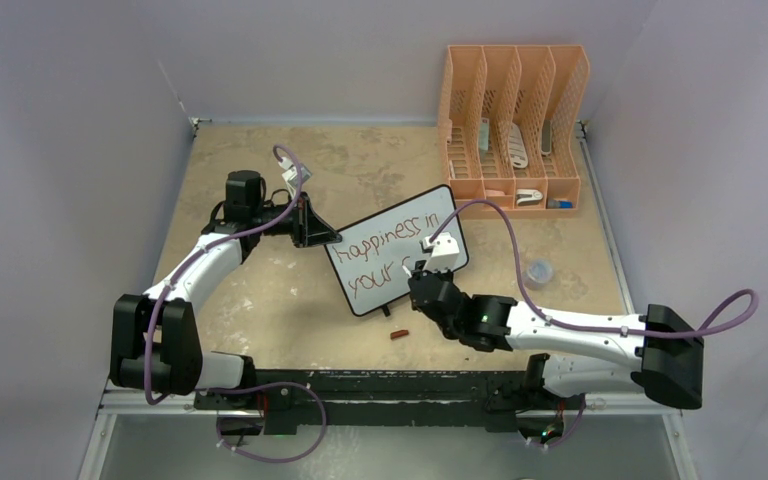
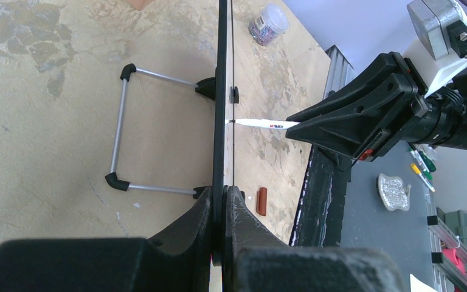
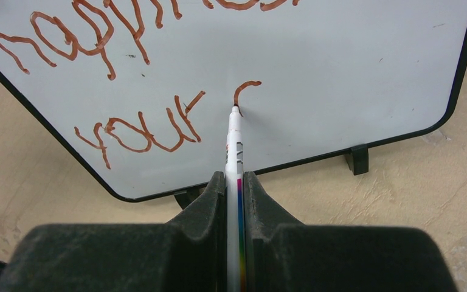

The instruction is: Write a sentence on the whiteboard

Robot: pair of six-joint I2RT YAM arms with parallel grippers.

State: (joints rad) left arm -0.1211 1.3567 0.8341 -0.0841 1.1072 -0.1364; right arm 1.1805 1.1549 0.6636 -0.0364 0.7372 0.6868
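Left arm point(image 1: 200, 265), right arm point(image 1: 560, 335): jaws tight.

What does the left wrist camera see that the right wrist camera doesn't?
Only the left wrist view shows the metal stand behind the whiteboard, seen edge-on, a small brown piece on the table, and the left gripper shut on the board's edge. Only the right wrist view shows the sentence: red-brown letters like "your" and a short curved stroke after it. Both show the whiteboard, the marker touching it, and the right gripper shut on the marker.
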